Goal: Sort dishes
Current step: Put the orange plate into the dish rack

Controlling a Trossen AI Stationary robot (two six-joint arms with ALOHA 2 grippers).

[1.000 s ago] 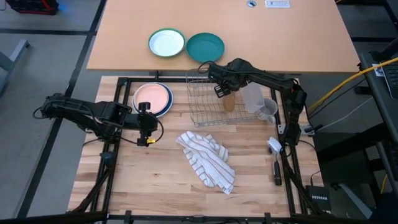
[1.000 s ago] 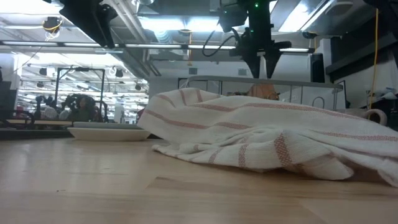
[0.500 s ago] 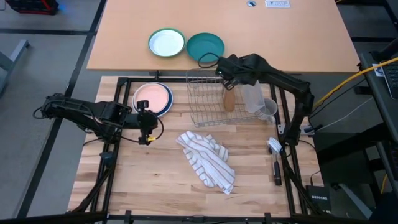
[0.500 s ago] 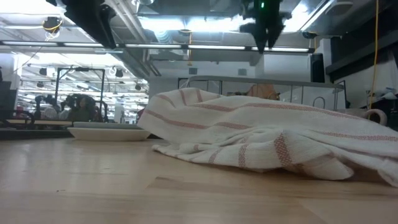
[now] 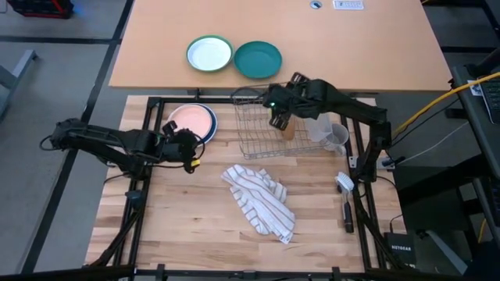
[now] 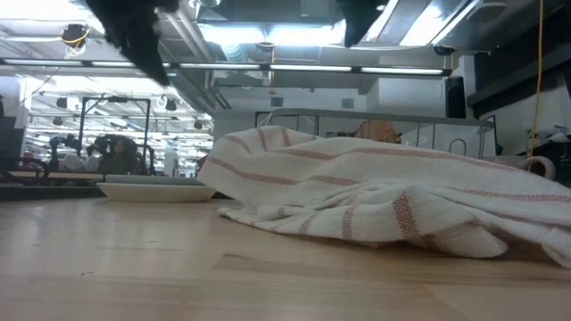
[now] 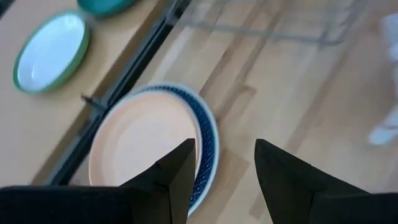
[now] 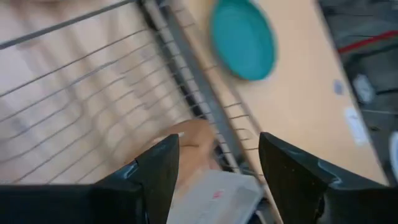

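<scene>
A tan-brown plate (image 5: 288, 128) (image 8: 189, 146) stands on its edge in the wire rack (image 5: 262, 137). My right gripper (image 5: 275, 119) (image 8: 217, 140) hangs open well above it, touching nothing. A pale peach plate (image 5: 190, 120) (image 7: 140, 143) lies flat on a dark blue plate (image 5: 210, 134) (image 7: 203, 119) at the table's far left. My left gripper (image 5: 190, 148) (image 7: 224, 149) is open, just on the near side of this stack and tipped toward it. The low view shows the stack's bottom plate (image 6: 156, 189) resting on the table.
A striped towel (image 5: 262, 199) (image 6: 375, 192) lies crumpled mid-table. A clear container (image 5: 316, 121) stands in the rack's right end, with a clear jug (image 5: 336, 137) at that end; a brush (image 5: 344, 195) lies near the right edge. A teal plate (image 5: 258, 59) and a green-rimmed plate (image 5: 209, 54) sit on the far table.
My right gripper has risen from just above the tan plate, swung toward the far edge and come back over the rack, staying open. My left gripper has tipped from pointing down to slanting toward the plate stack and has shifted slightly toward it.
</scene>
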